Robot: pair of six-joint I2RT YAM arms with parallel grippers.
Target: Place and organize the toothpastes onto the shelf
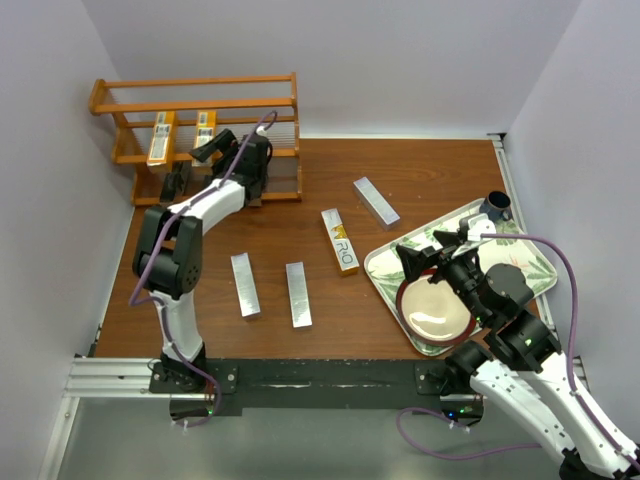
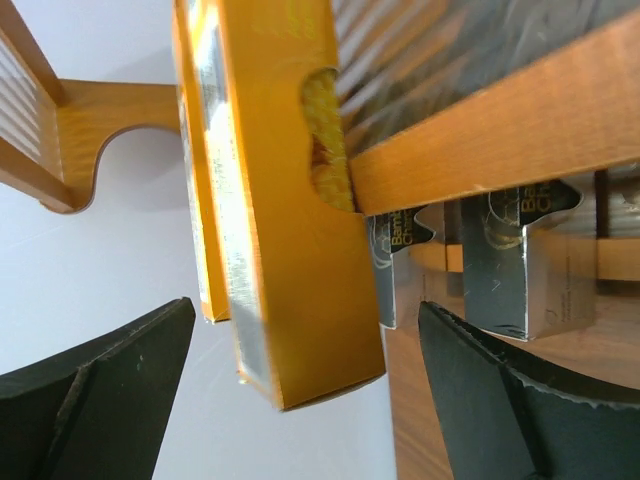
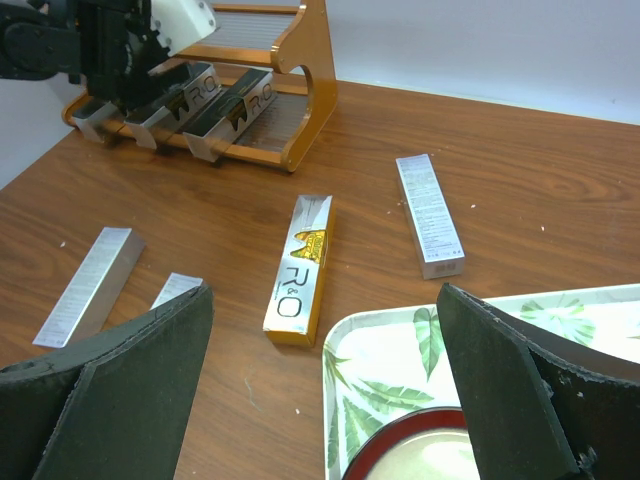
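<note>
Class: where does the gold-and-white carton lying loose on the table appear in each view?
Top external: the gold-and-white carton lies at centre, left of the tray.
Left wrist: not in it.
Right wrist: centre, beyond the tray's corner.
Shared landmark: the shelf, in all three.

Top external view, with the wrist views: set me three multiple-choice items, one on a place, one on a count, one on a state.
1. Where does the gold-and-white carton that is off the shelf lie?
A) on the table, between shelf and leaf tray
B) in the tray
C) on the top tier

2. How many silver-grey cartons lie on the table?
A) one
B) three
C) five

3. The left pincer is:
A) shut on a carton
B) out of view
C) open around an orange carton

Answers: A, it rests on bare wood beside the tray. B, two lie side by side and one farther back. C, the left wrist view shows gaps on both sides of the carton.
</note>
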